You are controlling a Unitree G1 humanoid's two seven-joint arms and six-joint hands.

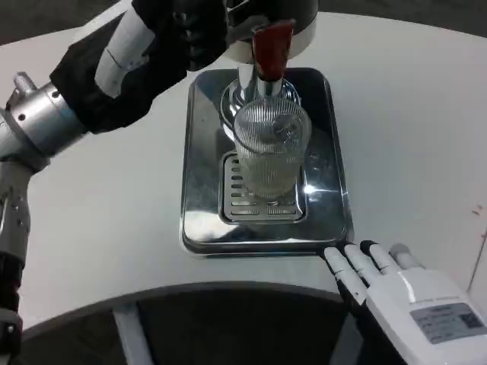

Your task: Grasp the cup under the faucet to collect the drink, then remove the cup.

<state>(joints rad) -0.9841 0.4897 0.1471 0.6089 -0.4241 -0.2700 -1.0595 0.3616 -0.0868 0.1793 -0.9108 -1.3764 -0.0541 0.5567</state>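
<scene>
I see a white counter [411, 137] with a rounded near edge. A shiny metal drip tray [204, 198] sits directly on it, near the middle. My right hand [403, 293] hovers over the counter's near edge, fingertips just beside the tray's near right corner.

A white table [426, 114] with a curved edge filled most of the frame. Its surface was smooth and evenly lit, with soft shadows. Beyond its far edge, along the top of the frame, the floor [46, 19] was dark grey. Below the near edge, at the bottom, the area was dark, crossed by a pale strut [129, 334] at lower left.
</scene>
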